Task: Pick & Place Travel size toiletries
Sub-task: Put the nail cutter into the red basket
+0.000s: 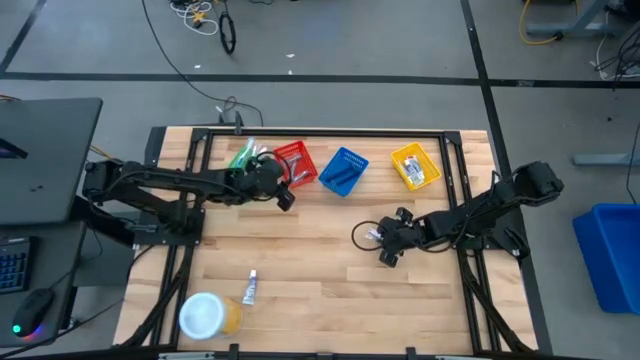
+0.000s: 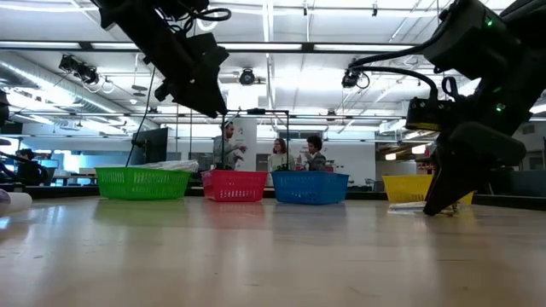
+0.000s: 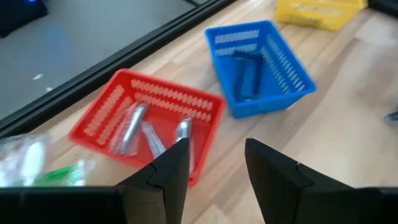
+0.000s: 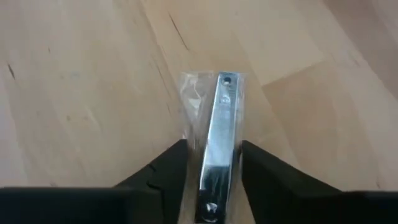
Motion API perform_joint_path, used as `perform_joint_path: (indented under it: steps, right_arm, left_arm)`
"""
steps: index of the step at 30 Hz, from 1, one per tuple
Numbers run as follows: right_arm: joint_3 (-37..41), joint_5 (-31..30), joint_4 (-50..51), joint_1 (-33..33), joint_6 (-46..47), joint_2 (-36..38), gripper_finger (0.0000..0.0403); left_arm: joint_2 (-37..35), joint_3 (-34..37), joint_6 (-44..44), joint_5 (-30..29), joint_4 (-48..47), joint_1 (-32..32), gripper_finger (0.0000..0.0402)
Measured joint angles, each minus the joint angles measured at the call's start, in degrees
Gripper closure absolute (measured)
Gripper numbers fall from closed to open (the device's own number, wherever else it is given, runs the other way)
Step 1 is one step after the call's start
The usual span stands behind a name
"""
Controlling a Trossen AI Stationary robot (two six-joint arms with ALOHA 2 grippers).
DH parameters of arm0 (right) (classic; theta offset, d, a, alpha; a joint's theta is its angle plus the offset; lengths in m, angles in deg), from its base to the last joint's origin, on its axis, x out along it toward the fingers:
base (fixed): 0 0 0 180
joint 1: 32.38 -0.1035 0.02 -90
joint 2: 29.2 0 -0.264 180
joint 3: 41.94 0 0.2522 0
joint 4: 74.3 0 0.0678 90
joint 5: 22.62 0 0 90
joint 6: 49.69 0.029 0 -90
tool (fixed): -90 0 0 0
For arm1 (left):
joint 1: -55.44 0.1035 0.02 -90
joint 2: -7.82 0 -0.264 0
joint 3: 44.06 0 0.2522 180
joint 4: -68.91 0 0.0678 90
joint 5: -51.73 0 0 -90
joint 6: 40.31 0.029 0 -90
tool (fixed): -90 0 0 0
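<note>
Right gripper (image 4: 211, 180) is low over the table at about 4 o'clock from centre; its fingers straddle a flat metal nail clipper in a clear sleeve (image 4: 214, 130), lying on the wood; whether they pinch it yet, cannot tell. Judged light, stiff, thin; the film looks slippery, so grip across the narrow metal body, mid-length. Left gripper (image 3: 214, 171) is spread and empty above the red basket (image 3: 106, 115), near 11 o'clock.

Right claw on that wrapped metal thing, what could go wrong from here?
The right claw straddles a shiny metal piece in a clear wrapper lying flat on the table. Two risks:
1. The pads may pinch only the slick wrapper, so it could slide out once lifted.
2. The piece lies low, so the fingertips might scrape the wood or push it away rather than grip it.
</note>
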Motion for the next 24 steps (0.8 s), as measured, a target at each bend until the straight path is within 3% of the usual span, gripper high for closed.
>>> perform_joint_path:
  steps: [5,9,14,19,24]
  right_arm:
    - [0.40,-1.26,-4.12,0.00,-3.77,0.14,0.0309]
    - [0.54,-2.72,-14.67,0.26,-11.30,-0.34,0.0341]
    - [0.49,-3.27,-31.17,1.48,-22.22,-1.60,0.0339]
    - [0.47,-3.61,-45.08,3.89,-25.36,-2.36,0.0335]
    - [-1.05,3.90,-53.18,7.12,-24.79,-4.60,0.0335]
  left_arm:
    - [0.01,0.02,2.68,3.70,4.61,-0.15,0.0237]
    - [0.06,0.02,6.64,6.29,9.17,-0.51,0.0237]
    - [0.33,0.04,14.90,14.05,14.43,-0.58,0.0237]
    - [1.93,0.10,21.58,17.97,15.18,-2.51,0.0237]
    - [6.21,0.09,23.91,20.06,17.26,-4.76,0.0236]
